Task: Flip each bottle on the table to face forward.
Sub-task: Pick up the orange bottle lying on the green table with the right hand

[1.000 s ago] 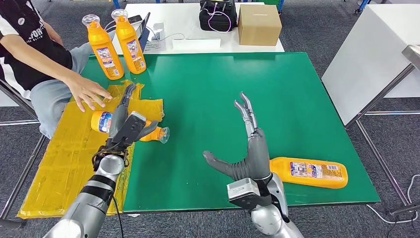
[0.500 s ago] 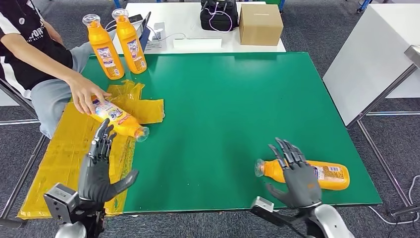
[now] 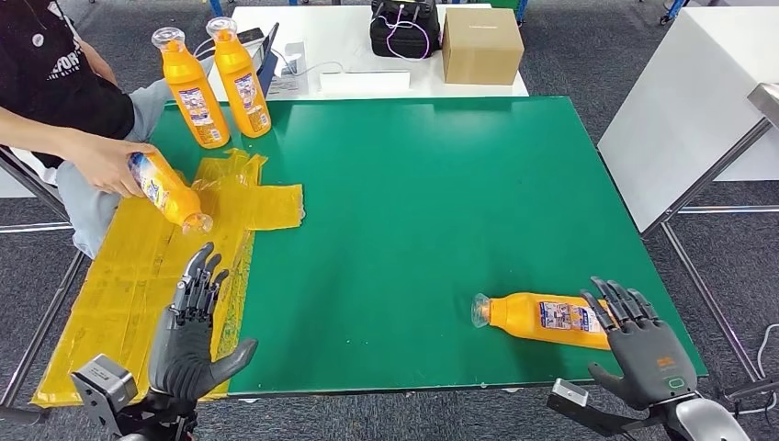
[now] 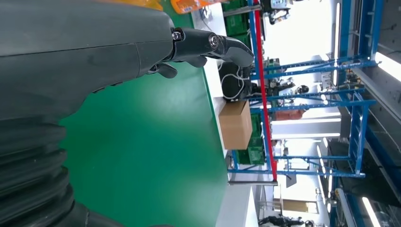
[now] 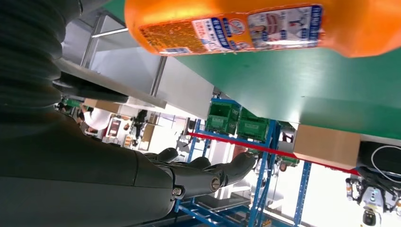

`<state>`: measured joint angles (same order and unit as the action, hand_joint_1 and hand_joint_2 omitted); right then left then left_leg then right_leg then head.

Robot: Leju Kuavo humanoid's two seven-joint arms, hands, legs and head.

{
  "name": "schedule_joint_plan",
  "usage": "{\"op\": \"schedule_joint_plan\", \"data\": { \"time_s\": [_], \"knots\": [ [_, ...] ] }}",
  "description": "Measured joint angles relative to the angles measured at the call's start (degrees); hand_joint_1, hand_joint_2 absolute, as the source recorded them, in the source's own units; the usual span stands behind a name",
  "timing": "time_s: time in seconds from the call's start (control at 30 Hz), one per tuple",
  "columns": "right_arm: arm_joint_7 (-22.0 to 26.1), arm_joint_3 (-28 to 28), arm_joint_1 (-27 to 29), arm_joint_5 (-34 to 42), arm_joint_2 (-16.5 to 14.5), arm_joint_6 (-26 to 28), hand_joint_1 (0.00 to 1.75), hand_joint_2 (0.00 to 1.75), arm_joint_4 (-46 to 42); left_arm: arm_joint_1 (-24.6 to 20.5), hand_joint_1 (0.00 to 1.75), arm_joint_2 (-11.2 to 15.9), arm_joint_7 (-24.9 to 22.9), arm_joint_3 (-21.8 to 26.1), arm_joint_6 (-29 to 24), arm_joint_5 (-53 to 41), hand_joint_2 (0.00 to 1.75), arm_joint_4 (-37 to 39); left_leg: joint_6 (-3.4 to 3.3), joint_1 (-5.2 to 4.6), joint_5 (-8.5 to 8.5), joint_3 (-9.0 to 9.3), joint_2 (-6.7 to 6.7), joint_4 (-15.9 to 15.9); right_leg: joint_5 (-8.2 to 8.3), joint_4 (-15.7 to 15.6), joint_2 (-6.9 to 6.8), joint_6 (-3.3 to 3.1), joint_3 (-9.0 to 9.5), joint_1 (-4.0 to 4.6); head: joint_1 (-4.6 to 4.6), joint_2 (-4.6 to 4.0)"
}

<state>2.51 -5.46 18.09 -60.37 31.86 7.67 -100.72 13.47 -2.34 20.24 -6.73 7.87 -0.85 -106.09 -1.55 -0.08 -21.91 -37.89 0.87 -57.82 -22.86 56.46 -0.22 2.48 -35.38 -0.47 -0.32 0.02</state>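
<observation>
Between flips: both the left robot hand [image 3: 188, 335] and right robot hand [image 3: 643, 349] spread empty; next, reach the lying bottle [image 3: 551, 319] at five o'clock on the surface [image 3: 413, 202].

Grey carpet floor [image 3: 570, 55], white table [image 3: 349, 46] behind w/ box [image 3: 481, 45].

A person's hand [image 3: 96, 158] lifts one bottle [image 3: 168, 192]; another bottle [image 3: 551, 319] lies beside the empty right hand [image 3: 643, 354].

Two bottles [image 3: 213, 83] stand at the desk's [image 3: 413, 184] far-left corner. Another bottle [image 3: 551, 319] lies on its near-right edge, beside the right hand [image 3: 643, 354]. The left hand [image 3: 188, 335] hovers near-left.
</observation>
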Motion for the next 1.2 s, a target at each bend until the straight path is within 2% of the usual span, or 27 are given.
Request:
{"op": "schedule_joint_plan", "data": {
  "time_s": [0.23,0.4,0.77,1.2],
  "knots": [
    [-1.3,1.0,0.2,-2.2,2.1,-1.7,0.0,1.75,0.1,0.2,0.0,0.0,-0.5,-0.1,0.4,0.1,1.75,0.0,0.0,0.0,0.0,0.01,-0.02,0.0,0.0,0.0,0.0,0.0,0.02,0.0,0.0,0.0],
    [-1.3,1.9,-1.6,-4.3,2.7,-1.7,0.0,1.75,2.0,0.2,0.0,0.0,-1.0,-0.3,0.7,0.3,1.75,0.5,-0.01,0.0,0.0,0.04,-0.04,0.0,0.01,0.0,0.0,0.01,0.05,0.0,0.0,0.0],
    [-0.8,0.3,-10.2,-10.9,-1.9,1.4,0.0,1.75,14.0,-0.3,0.0,0.0,-2.0,-1.9,1.7,0.9,1.75,1.5,0.0,0.01,0.01,0.13,-0.04,0.0,0.01,0.0,0.0,0.0,0.12,0.01,-0.01,0.0],
    [-0.7,-0.9,-12.3,-10.9,-4.2,1.5,0.0,1.75,18.5,-0.5,0.0,0.0,-2.1,-2.6,1.7,1.0,1.75,1.6,0.0,0.0,-0.01,0.11,-0.02,0.0,-0.02,0.0,0.0,0.02,0.14,0.01,-0.01,0.0]
  ]
}}
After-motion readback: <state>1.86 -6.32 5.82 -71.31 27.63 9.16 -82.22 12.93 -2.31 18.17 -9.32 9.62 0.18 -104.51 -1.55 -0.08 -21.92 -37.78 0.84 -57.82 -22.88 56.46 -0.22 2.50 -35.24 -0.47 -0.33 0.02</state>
